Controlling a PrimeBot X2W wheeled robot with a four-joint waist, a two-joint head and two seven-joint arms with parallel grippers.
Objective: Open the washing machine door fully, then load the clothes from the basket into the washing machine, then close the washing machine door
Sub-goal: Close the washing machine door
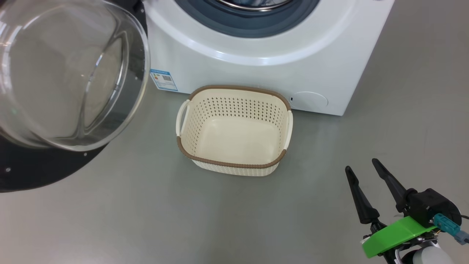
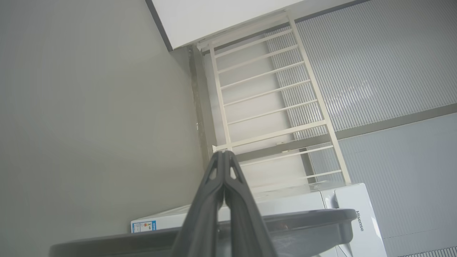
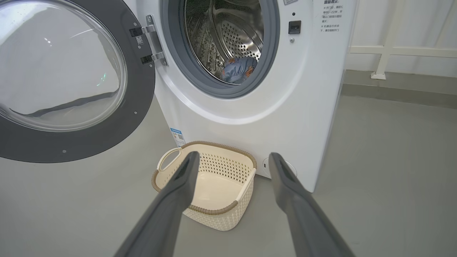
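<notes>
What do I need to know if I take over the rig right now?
Left hand: shut, empty.
Right hand: open, empty, hovers short of the basket.
Washing machine door: swung wide open.
Basket: empty, on the floor against the washing machine.
Clothes: inside the drum.
Done: door opened, clothes loaded.
Left: close the door.

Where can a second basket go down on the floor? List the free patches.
Free: the grey floor on the near side of the cream perforated basket, between the black-rimmed glass door and the open right gripper; also right of the white washing machine. Crowded: the strip between basket and machine.
</notes>
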